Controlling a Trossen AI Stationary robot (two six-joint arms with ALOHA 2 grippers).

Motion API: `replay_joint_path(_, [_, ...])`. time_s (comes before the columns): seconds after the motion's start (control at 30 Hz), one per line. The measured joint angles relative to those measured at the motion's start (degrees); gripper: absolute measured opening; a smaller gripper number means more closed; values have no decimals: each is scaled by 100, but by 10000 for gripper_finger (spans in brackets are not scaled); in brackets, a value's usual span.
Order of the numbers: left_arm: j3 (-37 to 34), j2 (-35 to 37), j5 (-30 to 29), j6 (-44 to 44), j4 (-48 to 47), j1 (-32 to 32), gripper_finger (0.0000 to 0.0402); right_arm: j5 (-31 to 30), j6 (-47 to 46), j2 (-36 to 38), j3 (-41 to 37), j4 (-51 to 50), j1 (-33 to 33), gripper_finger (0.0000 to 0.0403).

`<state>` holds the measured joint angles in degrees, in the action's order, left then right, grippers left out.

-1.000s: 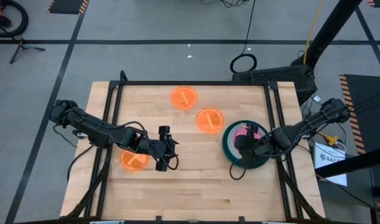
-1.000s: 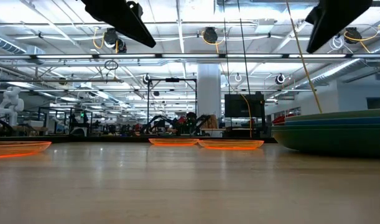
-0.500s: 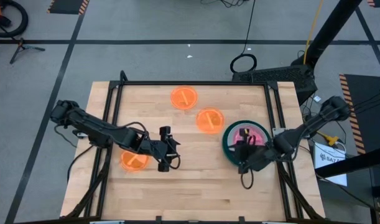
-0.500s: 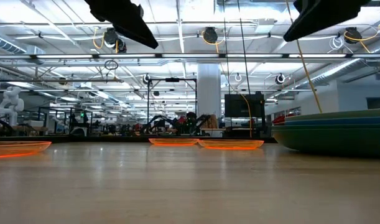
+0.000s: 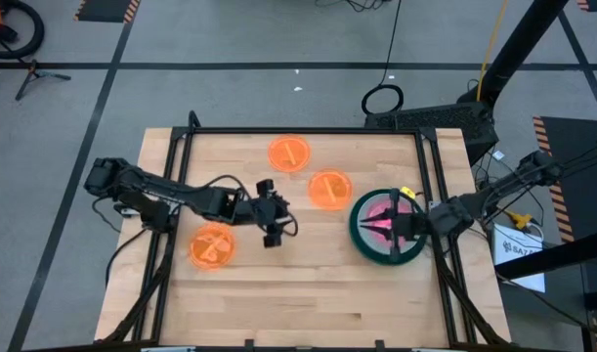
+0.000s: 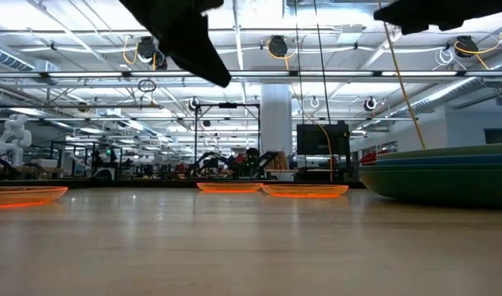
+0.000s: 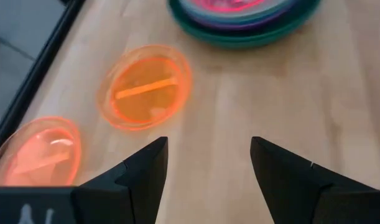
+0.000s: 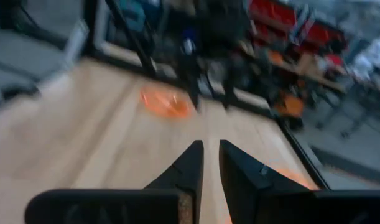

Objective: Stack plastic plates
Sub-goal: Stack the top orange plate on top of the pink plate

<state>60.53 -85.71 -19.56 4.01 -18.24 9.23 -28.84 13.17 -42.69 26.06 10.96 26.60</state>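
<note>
Plates of plastic sit in 2 groups on our wooden table (image 5: pixel 308 284). On the right side we see the stack (image 5: pixel 387 227): a dark green plate at the bottom, purple and other rims above it, and a pink plate (image 5: pixel 381 211) on top. 3 orange plates lie singly: 1 near the far edge (image 5: pixel 288 154), 1 just left of the stack (image 5: pixel 328 189), and 1 on the left near side (image 5: pixel 212 245).

Our left gripper (image 5: pixel 276 221) hangs above bare wood mid-table, between the left orange plate and the 1 beside the stack, its fingers (image 7: pixel 146 171) spread wide and holding nothing. Our right gripper (image 5: pixel 392 222) hangs over the stack, its fingers (image 8: pixel 188 167) drawn nearly together with only a thin gap and nothing between them.
</note>
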Motion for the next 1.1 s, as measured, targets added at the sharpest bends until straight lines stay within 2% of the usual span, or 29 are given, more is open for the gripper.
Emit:
replay_joint_path(0.17, [-1, -127, 151, -462, 213, -568, 234, 954, 330, 514, -515, 733, -510, 47])
replay_joint_path(0.33, [-8, -336, 294, -565, 235, -1171, 234, 1011, 170, 1116, -877, 666, -783, 47])
replay_joint_path(0.4, [20, -488, 480, -646, 455, -1376, 234, 1245, 141, 1416, -1033, 571, -808, 47])
replay_joint_path(0.47, [-18, -558, 598, -792, 290, -1558, 234, 1419, 143, 1690, -1120, 453, -817, 47])
replay_joint_path(0.57, [20, -807, 747, -997, 693, -1827, 234, 1609, 95, 2182, -1153, 124, -817, 47])
replay_joint_path(0.7, [5, -1115, 756, -1209, 811, -2164, 234, 1904, -80, 2736, -1153, -219, -817, 47])
replay_joint_path(0.93, [-4, -1431, 772, -1333, 863, -2590, 234, 2294, -198, 3357, -1151, -761, -817, 47])
replay_joint_path(1.1, [-3, -1559, 775, -1374, 896, -2778, 234, 2315, -219, 3567, -1151, -972, -814, 47])
